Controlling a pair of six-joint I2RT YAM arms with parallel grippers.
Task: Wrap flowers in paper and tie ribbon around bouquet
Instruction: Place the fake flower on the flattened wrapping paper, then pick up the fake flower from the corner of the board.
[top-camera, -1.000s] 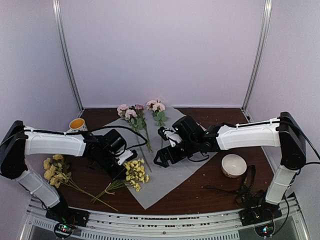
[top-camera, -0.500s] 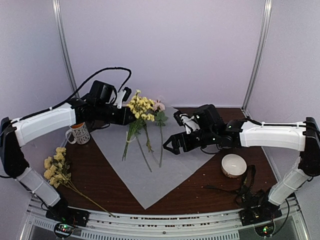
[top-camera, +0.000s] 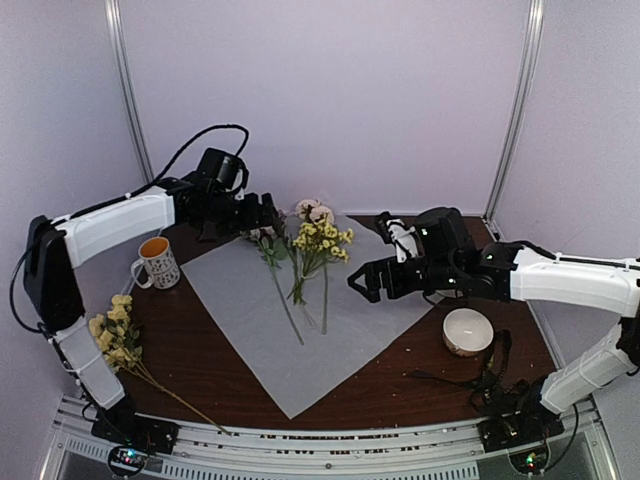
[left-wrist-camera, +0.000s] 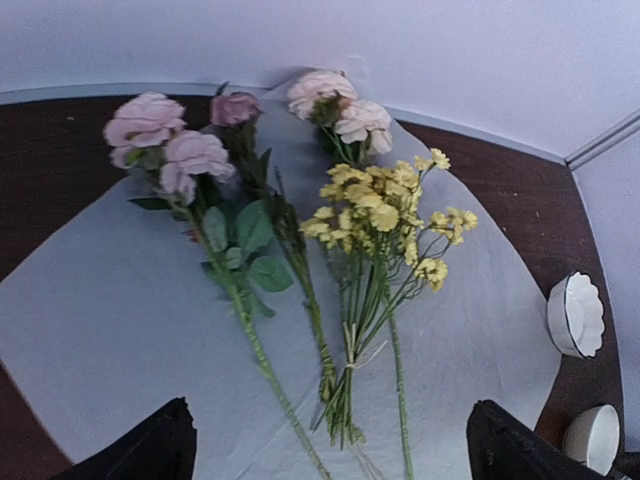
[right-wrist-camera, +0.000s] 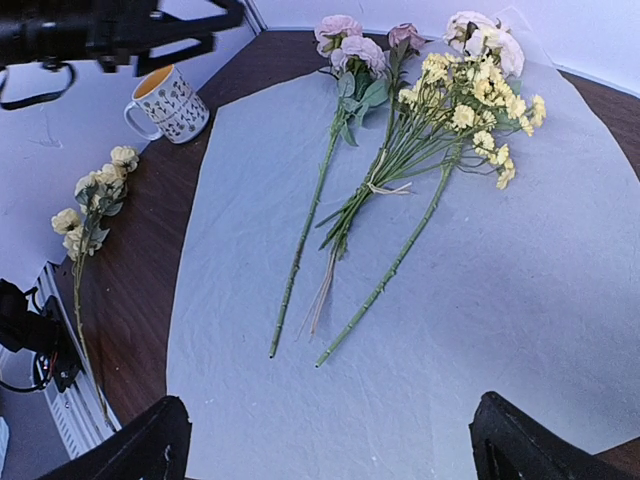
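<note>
- The flowers (top-camera: 305, 250) are laid on the paper (top-camera: 290, 340), toward 12 o'clock.
- The left gripper (top-camera: 262, 212) and right gripper (top-camera: 365, 284) are held apart, empty.
- Stem-laying is judged in hand; the yellow bunch (top-camera: 112, 335) at 8 o'clock likely needs fetching next.

no text, label, brand, number or sign can be read in any view. the mug (right-wrist-camera: 172, 103) bears only small dark sprig-like marks, not letters.
</note>
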